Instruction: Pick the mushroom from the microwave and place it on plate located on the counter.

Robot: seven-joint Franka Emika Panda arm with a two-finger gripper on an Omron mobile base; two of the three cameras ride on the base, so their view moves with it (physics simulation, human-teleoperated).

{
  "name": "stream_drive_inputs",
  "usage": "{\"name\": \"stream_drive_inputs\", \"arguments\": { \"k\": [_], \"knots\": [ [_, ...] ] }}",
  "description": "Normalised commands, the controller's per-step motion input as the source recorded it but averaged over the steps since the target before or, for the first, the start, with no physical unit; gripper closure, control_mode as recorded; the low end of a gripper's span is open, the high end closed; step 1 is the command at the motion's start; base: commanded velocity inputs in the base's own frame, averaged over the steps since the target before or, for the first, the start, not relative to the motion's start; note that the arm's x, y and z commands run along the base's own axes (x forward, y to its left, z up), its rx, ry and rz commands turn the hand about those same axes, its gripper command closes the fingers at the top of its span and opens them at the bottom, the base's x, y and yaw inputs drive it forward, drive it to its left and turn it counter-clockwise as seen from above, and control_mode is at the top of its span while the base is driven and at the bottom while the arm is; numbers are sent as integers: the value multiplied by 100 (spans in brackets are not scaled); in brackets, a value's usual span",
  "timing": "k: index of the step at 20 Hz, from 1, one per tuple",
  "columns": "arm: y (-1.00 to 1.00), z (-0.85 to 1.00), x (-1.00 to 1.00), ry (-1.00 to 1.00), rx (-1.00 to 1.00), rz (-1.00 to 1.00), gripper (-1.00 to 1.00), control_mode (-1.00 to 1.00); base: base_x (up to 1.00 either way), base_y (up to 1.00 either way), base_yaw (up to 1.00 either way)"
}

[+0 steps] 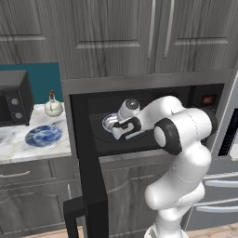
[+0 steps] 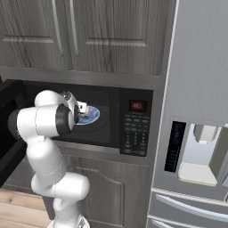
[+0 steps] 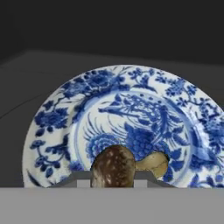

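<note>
We are reaching into the open microwave [image 1: 139,88]. The mushroom [image 3: 120,165] is lying on the patterned dish [image 3: 61,131] inside, at its near rim. Pincer [image 1: 122,131] width: we cannot tell. The plate [image 1: 43,135] is sitting on the worktop [image 1: 18,148], near its front edge.

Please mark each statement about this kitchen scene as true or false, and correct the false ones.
1. The mushroom lies on a blue-and-white dish inside the microwave. True.
2. The microwave door is closed. False: it stands open, and the arm reaches into the cavity.
3. The plate on the counter already holds the mushroom. False: nothing lies on it.
4. A small kettle stands on the counter behind the plate. True.
5. The microwave keypad is on the left side of the cavity. False: it is on the right side.
</note>
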Motion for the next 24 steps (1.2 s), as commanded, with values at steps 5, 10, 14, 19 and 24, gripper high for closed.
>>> {"name": "stream_drive_inputs", "arguments": {
  "k": [5,10,14,19,24],
  "knots": [
    [-1,31,-53,-4,0,0,100,-100,0,0,0],
    [-8,67,-50,1,0,-1,100,-100,0,0,0],
    [-20,59,-55,3,0,-2,100,-100,0,0,0],
    [-45,52,-62,4,0,-1,100,-100,0,0,0],
    [-37,53,-69,5,0,0,100,-100,0,0,0]
  ]
}}
